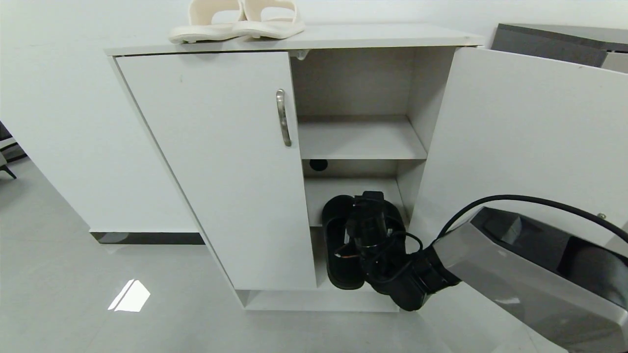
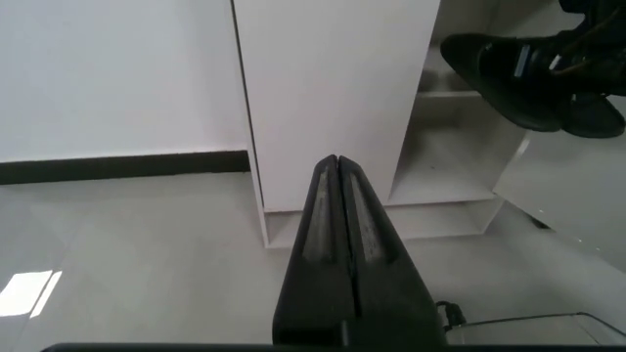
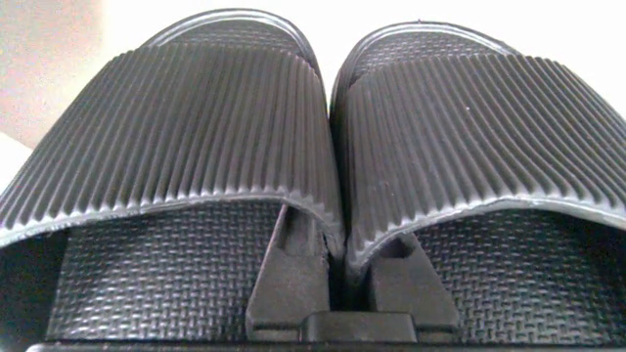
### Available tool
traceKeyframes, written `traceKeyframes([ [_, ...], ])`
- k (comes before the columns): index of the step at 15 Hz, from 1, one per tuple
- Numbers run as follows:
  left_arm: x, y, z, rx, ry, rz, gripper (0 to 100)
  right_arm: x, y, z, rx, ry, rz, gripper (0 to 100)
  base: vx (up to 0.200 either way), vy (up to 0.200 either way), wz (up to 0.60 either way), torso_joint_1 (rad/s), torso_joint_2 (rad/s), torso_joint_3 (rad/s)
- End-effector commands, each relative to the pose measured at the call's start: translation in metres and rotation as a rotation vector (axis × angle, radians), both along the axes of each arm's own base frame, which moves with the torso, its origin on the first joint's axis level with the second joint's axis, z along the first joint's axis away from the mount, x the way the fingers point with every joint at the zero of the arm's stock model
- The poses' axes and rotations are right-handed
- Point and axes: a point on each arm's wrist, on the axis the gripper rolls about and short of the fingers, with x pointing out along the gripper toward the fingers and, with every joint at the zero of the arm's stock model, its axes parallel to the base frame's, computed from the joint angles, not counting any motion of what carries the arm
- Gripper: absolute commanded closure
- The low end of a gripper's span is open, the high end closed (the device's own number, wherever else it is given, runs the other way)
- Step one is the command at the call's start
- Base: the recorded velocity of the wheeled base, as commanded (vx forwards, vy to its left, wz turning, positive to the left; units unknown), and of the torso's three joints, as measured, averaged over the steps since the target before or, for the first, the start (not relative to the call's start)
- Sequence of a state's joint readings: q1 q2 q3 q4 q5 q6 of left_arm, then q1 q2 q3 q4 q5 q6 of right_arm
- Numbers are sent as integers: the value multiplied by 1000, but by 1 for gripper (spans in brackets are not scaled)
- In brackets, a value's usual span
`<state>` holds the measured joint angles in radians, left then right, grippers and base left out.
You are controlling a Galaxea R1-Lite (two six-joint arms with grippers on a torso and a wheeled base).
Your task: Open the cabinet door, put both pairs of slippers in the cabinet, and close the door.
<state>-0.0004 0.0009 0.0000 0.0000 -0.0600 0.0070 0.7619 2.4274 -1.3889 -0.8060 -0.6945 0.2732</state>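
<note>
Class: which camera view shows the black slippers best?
The right wrist view: the black slippers appear close up, ribbed straps clear, pinched by the right hand. The head view shows them before the lower opening of the cabinet, partly hidden; the left wrist view, farther off.

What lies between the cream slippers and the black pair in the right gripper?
The cabinet's top panel and a bare upper shelf, seen in the head view.
</note>
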Motion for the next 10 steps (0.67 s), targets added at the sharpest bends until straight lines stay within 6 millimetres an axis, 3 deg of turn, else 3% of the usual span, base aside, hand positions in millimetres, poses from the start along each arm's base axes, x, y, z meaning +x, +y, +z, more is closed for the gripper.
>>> traceKeyframes([
  [1,0,0,0,5,2,-1,100,2,6,-10,-27,-41,-4,100,0,0,0,12,7,-51],
  [3,0,0,0,21,1,-1,100,6,6,-14,-61,-108,-33,100,0,0,0,0,0,0],
  [9,0,0,0,17,1,1,100,10,1,-20,-96,-69,-42,100,0,0,0,0,0,0],
  [10,0,0,0,16,1,1,100,10,1,-21,-94,-59,-43,100,200,0,0,-2,7,-2],
])
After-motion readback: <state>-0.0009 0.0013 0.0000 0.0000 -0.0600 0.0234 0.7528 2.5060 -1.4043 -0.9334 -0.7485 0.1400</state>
